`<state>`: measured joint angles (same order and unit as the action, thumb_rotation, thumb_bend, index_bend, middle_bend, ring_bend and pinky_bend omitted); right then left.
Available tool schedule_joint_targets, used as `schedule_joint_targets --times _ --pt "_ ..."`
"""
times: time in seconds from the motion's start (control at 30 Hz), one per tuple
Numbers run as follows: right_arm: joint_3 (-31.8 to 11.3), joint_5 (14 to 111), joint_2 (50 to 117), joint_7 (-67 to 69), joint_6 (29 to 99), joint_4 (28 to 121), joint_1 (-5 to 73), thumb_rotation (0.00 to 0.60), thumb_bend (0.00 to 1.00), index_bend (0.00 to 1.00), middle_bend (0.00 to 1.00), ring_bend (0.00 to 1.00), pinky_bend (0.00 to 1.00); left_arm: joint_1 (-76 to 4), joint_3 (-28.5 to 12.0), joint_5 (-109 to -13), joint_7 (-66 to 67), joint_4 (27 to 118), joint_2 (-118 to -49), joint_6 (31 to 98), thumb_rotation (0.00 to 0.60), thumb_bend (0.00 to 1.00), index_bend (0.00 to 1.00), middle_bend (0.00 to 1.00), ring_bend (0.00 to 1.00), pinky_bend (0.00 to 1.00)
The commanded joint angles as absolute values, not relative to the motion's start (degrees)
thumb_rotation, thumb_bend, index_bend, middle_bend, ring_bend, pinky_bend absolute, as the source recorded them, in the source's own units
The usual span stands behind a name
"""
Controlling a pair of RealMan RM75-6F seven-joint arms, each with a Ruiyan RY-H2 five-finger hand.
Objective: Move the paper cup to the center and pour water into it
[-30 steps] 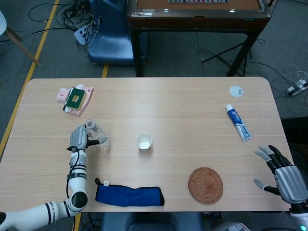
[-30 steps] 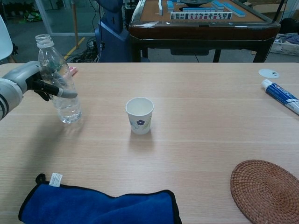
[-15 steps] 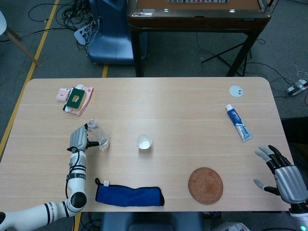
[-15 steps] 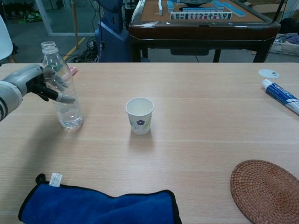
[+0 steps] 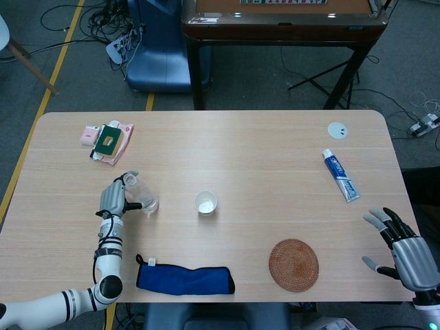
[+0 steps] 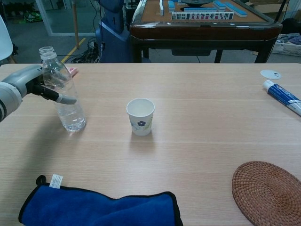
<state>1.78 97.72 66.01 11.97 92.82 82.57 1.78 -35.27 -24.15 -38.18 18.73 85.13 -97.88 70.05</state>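
Note:
A white paper cup (image 5: 205,203) (image 6: 140,116) with a small flower print stands upright near the middle of the table. To its left a clear, uncapped water bottle (image 5: 140,196) (image 6: 63,96) leans slightly, its base on the table. My left hand (image 5: 112,197) (image 6: 33,84) grips the bottle's upper half, fingers wrapped around it. My right hand (image 5: 401,245) hovers open beyond the table's front right corner, fingers spread, holding nothing; only the head view shows it.
A blue cloth (image 5: 184,280) (image 6: 99,208) lies at the front left. A woven round coaster (image 5: 293,265) (image 6: 268,192) sits front right. A toothpaste tube (image 5: 341,174) (image 6: 284,98) and a small white lid (image 5: 337,130) are at the far right. Cards and packets (image 5: 108,141) lie far left.
My left hand has shifted the bottle slightly toward the cup and lowered it onto the table. The cup and my right hand have not moved.

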Motion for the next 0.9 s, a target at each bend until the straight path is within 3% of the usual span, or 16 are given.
schedule_joint_targets --times 0.03,0.27,0.6,0.9 --pt "1.78 97.74 66.04 11.92 92.82 82.56 1.79 0.600 0.00 0.21 0.15 0.06 0.29 -35.08 -23.96 -38.49 18.42 85.23 -97.75 70.03 0.600 0.05 0.23 0.23 0.17 0.27" --pt "1.82 97.73 66.08 11.75 92.58 82.62 1.89 0.600 0.00 0.21 0.15 0.06 0.29 -34.74 -23.40 -39.48 18.31 86.10 -97.05 70.24 0.600 0.05 0.21 0.21 0.15 0.25" --pt "1.88 97.85 66.08 11.55 92.57 82.71 1.91 0.600 0.00 0.21 0.15 0.06 0.29 -33.74 -20.76 -41.21 21.67 89.89 -93.57 71.52 0.600 0.05 0.03 0.09 0.05 0.17" --pt "1.93 97.92 66.23 10.84 92.47 82.88 1.92 0.600 0.00 0.21 0.15 0.06 0.29 -30.34 -16.39 -47.64 21.77 95.11 -87.60 73.97 0.600 0.05 0.04 0.07 0.04 0.15"
